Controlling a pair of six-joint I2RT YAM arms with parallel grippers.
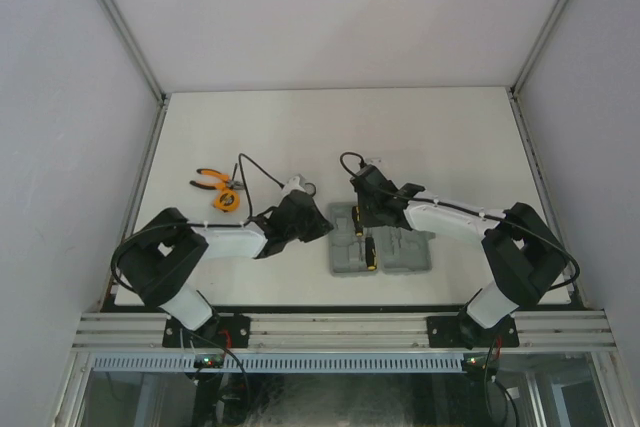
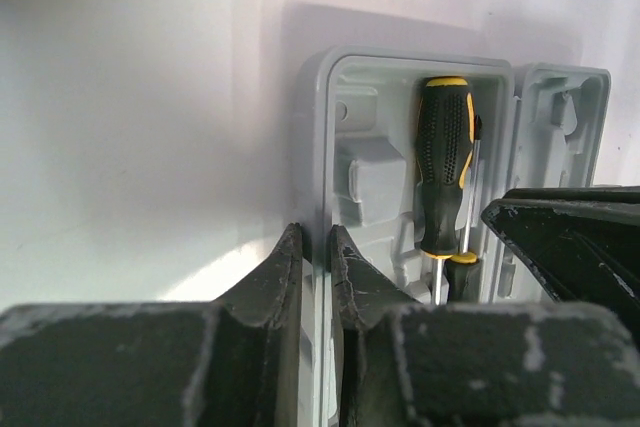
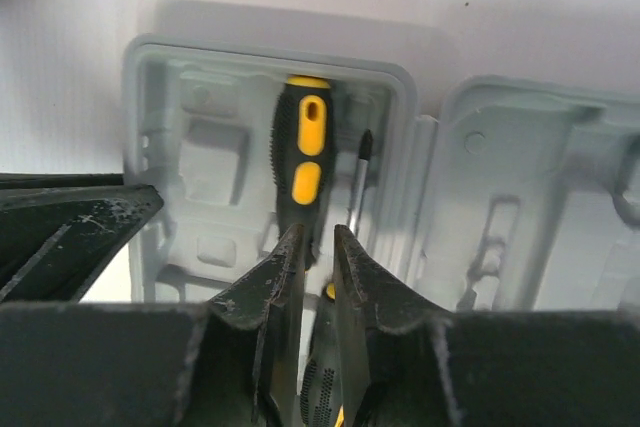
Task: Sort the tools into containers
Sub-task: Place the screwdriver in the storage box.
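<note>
The grey case (image 1: 405,247) lies open in mid-table, both halves facing up. One yellow-and-black screwdriver (image 2: 445,167) rests in a slot of its left half (image 3: 215,162). A second screwdriver (image 3: 358,182) lies beside it the other way round, below my right gripper (image 3: 318,245), which is slightly open and empty just above the tray. My left gripper (image 2: 316,247) is shut on the case's left rim (image 2: 318,147). Orange-handled pliers (image 1: 210,180) and the orange tape measure (image 1: 226,201) lie on the table to the left.
White walls enclose the white table on three sides. A metal rail runs along the near edge (image 1: 340,329). The two grippers are close together over the case's left half, the left one (image 1: 322,224) at its edge and the right one (image 1: 363,219) above it.
</note>
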